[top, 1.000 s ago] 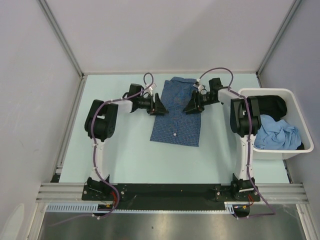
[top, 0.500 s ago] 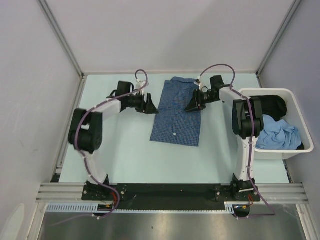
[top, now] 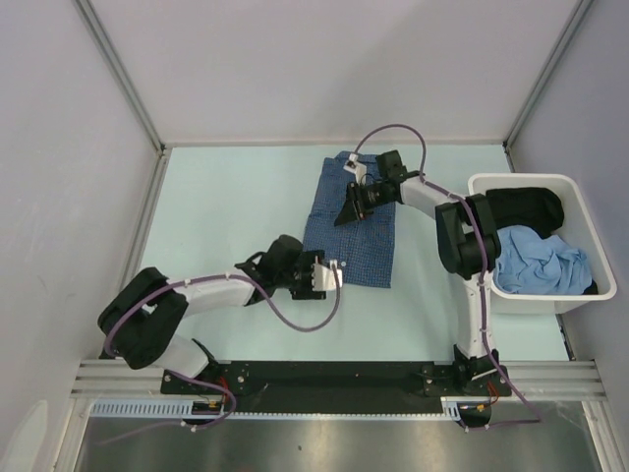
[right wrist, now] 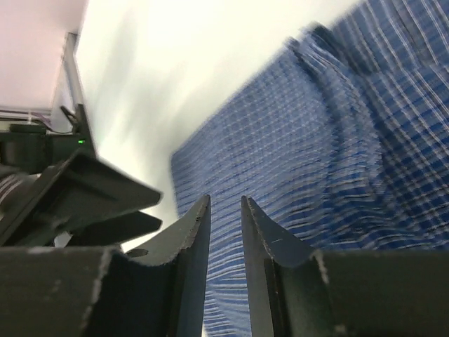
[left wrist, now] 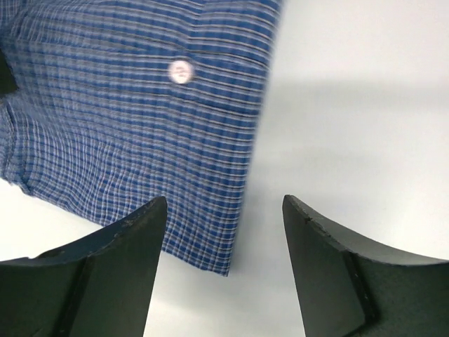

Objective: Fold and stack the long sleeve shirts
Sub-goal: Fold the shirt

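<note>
A white plastic bin (top: 531,178) sits at the 3 o'clock edge of a pale mint-green table (top: 226,216). Grey panel walls (top: 324,69) close the table in from 9 through 12 to 3 o'clock, and an aluminium rail (top: 108,374) runs along 6 o'clock.

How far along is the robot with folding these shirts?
Done: the dark-blue white-checked shirt lies folded into a narrow strip on the table. In hand: the open left gripper is at its near corner, the right gripper sits over its far half. Left: probably another fold, then the light-blue cloth and black cloth in the white plastic bin.
</note>
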You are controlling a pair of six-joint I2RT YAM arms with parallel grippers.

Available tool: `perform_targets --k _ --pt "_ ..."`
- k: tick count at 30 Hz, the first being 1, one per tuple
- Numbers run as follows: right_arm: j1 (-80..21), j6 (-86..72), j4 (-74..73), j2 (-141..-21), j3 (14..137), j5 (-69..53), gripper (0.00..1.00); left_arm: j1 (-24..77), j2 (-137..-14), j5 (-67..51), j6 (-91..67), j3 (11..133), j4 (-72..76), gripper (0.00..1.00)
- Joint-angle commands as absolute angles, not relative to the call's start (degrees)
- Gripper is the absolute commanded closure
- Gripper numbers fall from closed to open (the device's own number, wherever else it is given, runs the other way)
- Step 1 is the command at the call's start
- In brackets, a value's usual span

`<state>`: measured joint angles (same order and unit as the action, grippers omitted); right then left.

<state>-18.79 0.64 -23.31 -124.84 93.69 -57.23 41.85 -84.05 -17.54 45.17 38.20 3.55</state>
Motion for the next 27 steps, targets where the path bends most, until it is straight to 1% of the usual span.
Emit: perform_targets --k 1,6,9,10,11,12,14,15,18,20,21,25,27 --pt "-18.19 1.31 -19.86 -128.75 94.04 -54.58 0.71 47.35 -84.11 -8.8 58.6 33.06 16.67 0.28" --pt "-17.93 2.2 -21.53 -132.36 95.45 -53.26 0.72 51.59 -87.8 -2.65 61.34 29.54 24.24 0.31" --pt "-17.75 2.11 -21.27 -133.94 96.06 -53.09 0.72 53.0 -91.83 -0.1 63.1 29.97 26.53 0.38" --pt "-17.75 2.28 -21.36 -134.55 96.33 -53.09 0.72 53.0 -93.41 1.04 63.8 29.97 27.59 0.43" --pt "-17.67 2.46 -21.44 -134.65 96.42 -53.09 0.72 53.0 -94.21 2.1 64.07 29.97 28.73 0.46" --pt "-17.84 2.63 -21.53 -134.74 96.33 -53.17 0.72 53.0 -94.91 2.98 64.86 30.23 29.96 0.53" --pt "-17.93 2.99 -21.62 -134.74 96.24 -53.35 0.72 53.0 -96.24 3.6 64.6 30.93 30.06 0.62" --pt "-17.93 3.08 -21.88 -134.74 96.24 -53.44 0.72 52.82 -96.15 3.43 64.25 31.37 29.62 0.77" --pt "-18.37 3.51 -22.15 -134.03 95.98 -53.61 0.72 52.82 -93.0 0.53 62.41 32.69 23.4 0.98" --pt "-18.72 3.69 -22.32 -132.9 95.1 -53.88 0.72 53.08 -90.54 -3.42 61.79 34.18 17.44 1.0" --pt "-19.07 3.78 -21.98 -132.28 94.58 -53.79 0.72 53.43 -89.83 -4.3 61.44 35.93 10.96 1.0" --pt "-19.42 2.64 -20.57 -130.26 91.85 -54.05 0.71 53.7 -86.49 -6.85 57.66 37.97 2.04 1.0" --pt "-19.69 1.94 -20.22 -128.68 90.8 -54.93 0.68 54.14 -84.04 -8.0 55.82 38.41 -2.69 1.0"
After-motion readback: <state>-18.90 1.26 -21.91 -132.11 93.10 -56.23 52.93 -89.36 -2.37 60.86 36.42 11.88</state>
